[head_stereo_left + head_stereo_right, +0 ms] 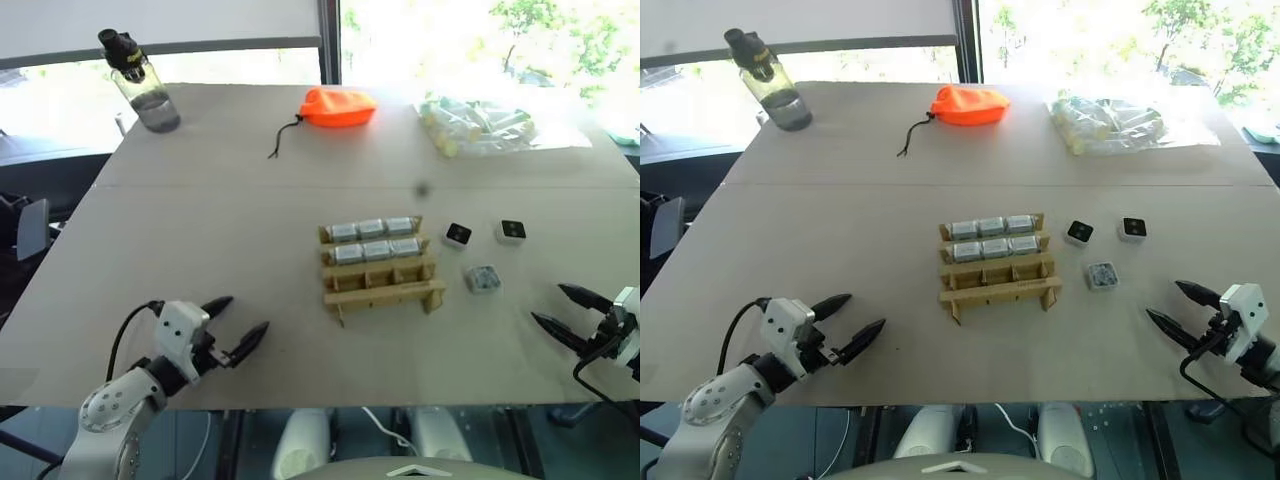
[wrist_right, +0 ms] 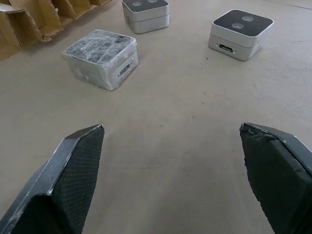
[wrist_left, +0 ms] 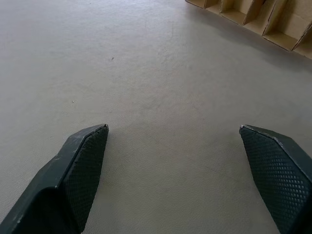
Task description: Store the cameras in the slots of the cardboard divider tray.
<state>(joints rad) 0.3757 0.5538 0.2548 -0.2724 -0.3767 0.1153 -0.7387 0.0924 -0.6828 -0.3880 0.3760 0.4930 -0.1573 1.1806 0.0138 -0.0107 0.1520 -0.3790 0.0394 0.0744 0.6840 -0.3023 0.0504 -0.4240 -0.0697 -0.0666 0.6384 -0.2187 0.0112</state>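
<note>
Both your left gripper point(image 1: 243, 340) and right gripper point(image 1: 558, 312) hang with jaws wide open, holding nothing. Three loose cameras point(image 1: 482, 279), small white-cased blocks, two showing black faces and one lying silver-grey side up, sit right of the worktop's middle, just beside the tan slotted cardboard divider tray point(image 1: 381, 283), whose two far rows are full. They look rigid, light and smooth; pinch one across its flat sides.

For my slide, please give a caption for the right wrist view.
Open right tool facing three loose cameras beside the cardboard divider tray.
</note>
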